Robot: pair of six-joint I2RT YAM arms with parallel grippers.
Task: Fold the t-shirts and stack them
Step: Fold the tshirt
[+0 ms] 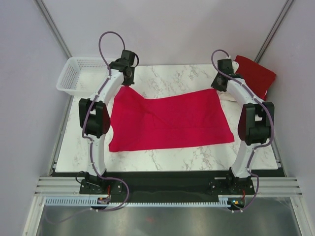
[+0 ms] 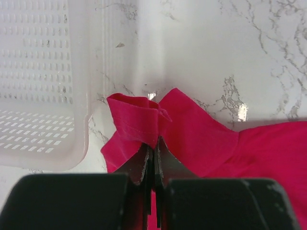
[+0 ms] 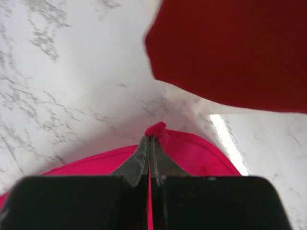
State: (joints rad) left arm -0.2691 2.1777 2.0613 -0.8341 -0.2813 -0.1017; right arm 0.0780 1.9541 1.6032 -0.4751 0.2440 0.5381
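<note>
A white mesh basket lies just left of the left claw, which is clamped on a bunched far corner of the crimson t-shirt spread between both claws. The right claw pinches its other far corner, with the darker red t-shirt just beyond.

Matt cloth t-shirt; glossy marble table; plastic mesh basket.

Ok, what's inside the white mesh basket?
Only bare mesh floor shows inside the white mesh basket; the left arm covers its near right corner.
</note>
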